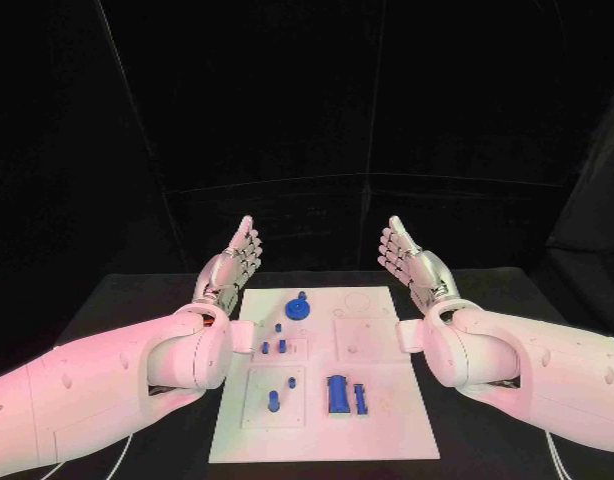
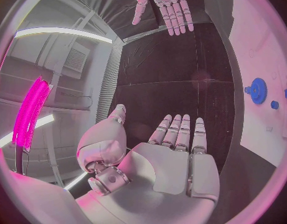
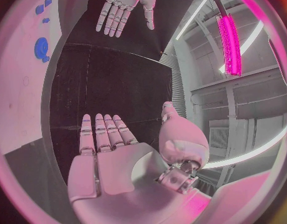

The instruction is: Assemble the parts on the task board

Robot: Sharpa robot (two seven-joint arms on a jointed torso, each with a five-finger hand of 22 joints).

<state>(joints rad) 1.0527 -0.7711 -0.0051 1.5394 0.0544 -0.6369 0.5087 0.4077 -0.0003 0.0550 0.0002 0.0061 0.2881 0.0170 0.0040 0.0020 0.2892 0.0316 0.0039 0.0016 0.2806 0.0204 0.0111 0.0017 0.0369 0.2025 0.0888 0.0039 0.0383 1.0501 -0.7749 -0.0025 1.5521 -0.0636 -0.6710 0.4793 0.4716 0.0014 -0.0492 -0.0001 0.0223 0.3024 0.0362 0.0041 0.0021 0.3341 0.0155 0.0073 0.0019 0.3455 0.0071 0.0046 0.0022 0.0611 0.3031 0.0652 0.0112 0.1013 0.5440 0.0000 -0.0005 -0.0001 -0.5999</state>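
Centrally, white task board (image 1: 394,420) with scattered blue parts (image 1: 339,392), between empty, flat-fingered left hand (image 1: 229,266) and right hand (image 1: 414,264).

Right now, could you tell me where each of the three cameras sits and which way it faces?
Head view: on the robot's head, looking down at the task board; both arms reach in, left hand and right hand open.
Left wrist view: behind the left hand, facing across the black table towards the right hand.
Right wrist view: behind the right hand, facing the left hand.
All share the blue gear.
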